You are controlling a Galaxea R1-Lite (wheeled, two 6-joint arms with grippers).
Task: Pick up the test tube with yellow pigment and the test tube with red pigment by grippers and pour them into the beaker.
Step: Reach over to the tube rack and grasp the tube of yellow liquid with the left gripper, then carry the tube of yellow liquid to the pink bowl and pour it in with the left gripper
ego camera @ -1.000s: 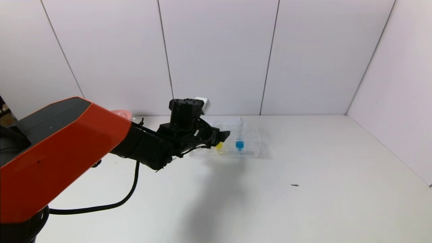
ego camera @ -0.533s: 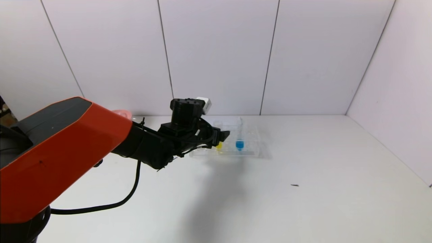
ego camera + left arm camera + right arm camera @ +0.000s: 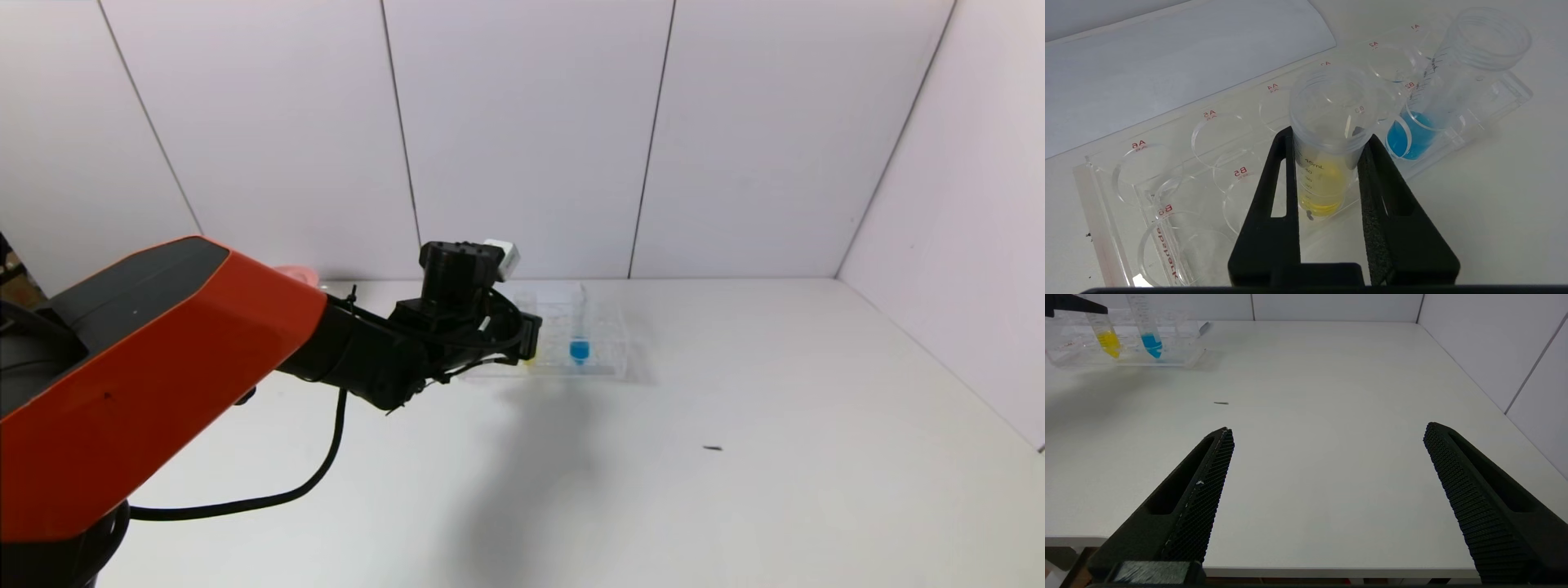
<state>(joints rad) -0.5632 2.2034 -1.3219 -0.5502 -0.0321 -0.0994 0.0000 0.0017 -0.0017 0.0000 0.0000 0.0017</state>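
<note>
The test tube with yellow pigment (image 3: 1323,179) stands upright in a clear rack (image 3: 1147,175) at the back of the table. My left gripper (image 3: 1329,136) is shut on it just below the rim, one black finger on each side. In the head view the left gripper (image 3: 526,335) covers most of that tube. From the right wrist the yellow tube (image 3: 1108,339) shows far off. My right gripper (image 3: 1327,428) hangs open and empty over the table's near edge. The test tube with red pigment and the beaker are out of view.
A blue-tipped tube (image 3: 580,349) stands in the rack (image 3: 604,335) just right of the yellow one. A pink bowl (image 3: 294,273) peeks out behind my left arm. A small dark speck (image 3: 713,448) lies on the white table. White walls close the back and right.
My left gripper's fingers have closed from wide open onto the yellow tube. The left arm has shifted slightly. The rack and the blue tube have not moved.
</note>
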